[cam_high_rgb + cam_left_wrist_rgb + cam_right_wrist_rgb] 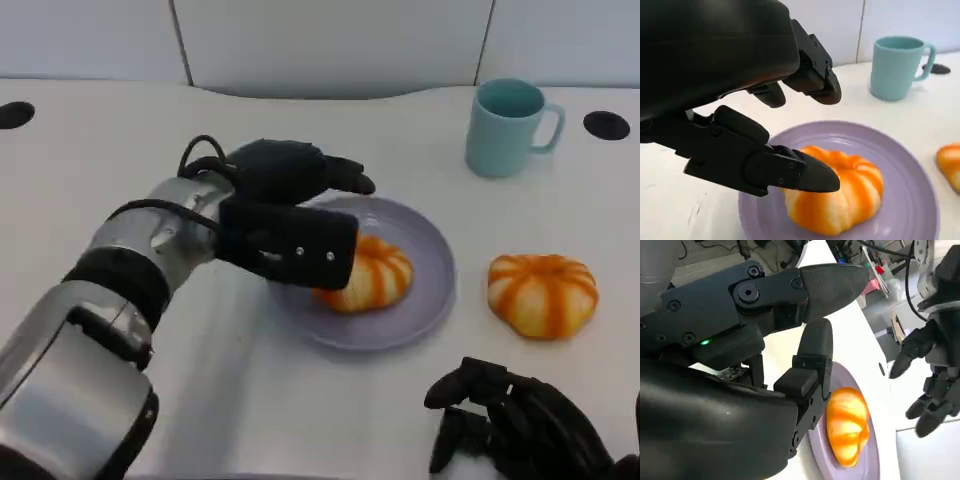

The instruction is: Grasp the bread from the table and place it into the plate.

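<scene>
From the head view, the matte white table (100, 150) carries a shallow, round lilac plate (430, 300) with a smooth glazed look, and the bread (375, 275) lies in it: a plump dome, ribbed like a small pumpkin, striped orange and pale cream. The left hand (285, 215), black and blocky on its silver forearm, hangs over the plate's far-left part, its fingers spread wide and holding nothing. A second bread (542, 293) of the same ribbed shape sits on the bare table just right of the plate, apart from it. Behind it stands a glossy teal mug (508, 127), upright, handle to the right. The right hand (515, 420) rests low at the table's near edge, fingers loosely bent and apart, with nothing in them. In the left wrist view, the left hand (730, 75) shows a rounded black shell; its upper fingers arch well above the bread (840, 200), while a lower finger (790, 172) lies across the front of the loaf's upper side, and whether it touches I cannot tell. The loaf's soft crust sits flat on the plate (910, 165), the mug (897, 67) stands beyond, and the second bread (950, 165) peeks in at the edge. In the right wrist view, the right hand (740, 365) reaches out with fingers parted and empty; past them the bread (847, 427) lies on the plate (871, 460), with the left hand (930, 375) beyond it, clear of the crust
</scene>
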Robot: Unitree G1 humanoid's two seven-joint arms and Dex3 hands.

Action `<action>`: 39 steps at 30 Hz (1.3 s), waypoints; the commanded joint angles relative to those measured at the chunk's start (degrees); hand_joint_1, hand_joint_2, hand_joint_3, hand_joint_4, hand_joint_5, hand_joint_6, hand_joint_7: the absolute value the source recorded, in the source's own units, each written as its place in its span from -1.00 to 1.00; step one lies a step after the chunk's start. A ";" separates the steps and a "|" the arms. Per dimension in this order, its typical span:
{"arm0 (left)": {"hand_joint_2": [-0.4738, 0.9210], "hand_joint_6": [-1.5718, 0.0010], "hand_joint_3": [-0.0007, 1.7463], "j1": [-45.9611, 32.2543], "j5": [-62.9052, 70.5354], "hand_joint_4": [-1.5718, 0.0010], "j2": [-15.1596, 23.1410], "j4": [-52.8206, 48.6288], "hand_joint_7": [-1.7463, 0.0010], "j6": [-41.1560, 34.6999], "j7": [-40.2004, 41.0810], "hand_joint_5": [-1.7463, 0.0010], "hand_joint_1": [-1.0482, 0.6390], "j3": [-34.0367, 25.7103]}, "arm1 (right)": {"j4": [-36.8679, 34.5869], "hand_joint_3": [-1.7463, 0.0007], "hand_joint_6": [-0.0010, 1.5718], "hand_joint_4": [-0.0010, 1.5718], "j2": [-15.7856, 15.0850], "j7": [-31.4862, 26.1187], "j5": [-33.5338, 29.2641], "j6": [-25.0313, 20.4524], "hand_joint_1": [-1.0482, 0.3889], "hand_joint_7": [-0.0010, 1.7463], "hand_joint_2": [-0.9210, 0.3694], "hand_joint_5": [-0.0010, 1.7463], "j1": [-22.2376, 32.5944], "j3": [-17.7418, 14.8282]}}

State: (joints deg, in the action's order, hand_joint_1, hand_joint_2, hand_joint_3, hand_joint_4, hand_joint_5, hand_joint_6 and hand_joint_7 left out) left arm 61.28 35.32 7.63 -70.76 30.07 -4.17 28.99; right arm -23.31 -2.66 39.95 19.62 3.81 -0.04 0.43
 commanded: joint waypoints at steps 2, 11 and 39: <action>1.00 0.48 -0.76 -4.74 -5.26 0.82 3.40 1.95 0.81 4.53 -1.81 0.12 -0.60 -4.54 | -1.41 0.72 -0.14 -0.23 -0.89 -0.22 -0.39 -2.11 -0.31 0.19 -1.00 0.73 1.78 -0.35; 1.00 0.47 -0.69 -9.64 -11.13 0.77 6.16 6.22 0.83 8.06 -5.36 0.09 -0.61 -9.46 | -2.27 0.74 -0.12 -0.20 -1.08 -0.21 -0.25 -1.60 -0.31 0.15 -1.00 0.68 1.31 -1.26; 1.00 0.34 -0.80 -28.53 -33.88 0.81 7.75 23.05 0.85 12.99 -16.06 -0.20 -0.40 -23.64 | -9.53 0.66 -0.22 -0.31 0.14 1.38 0.75 5.24 -0.28 0.23 -1.00 0.74 -2.80 -5.07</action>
State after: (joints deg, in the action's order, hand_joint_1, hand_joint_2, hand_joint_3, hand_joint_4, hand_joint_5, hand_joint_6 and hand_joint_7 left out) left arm 36.78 7.63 16.21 -50.55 44.15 -16.46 7.99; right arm -31.73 -2.14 42.50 21.18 10.14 -4.06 -4.35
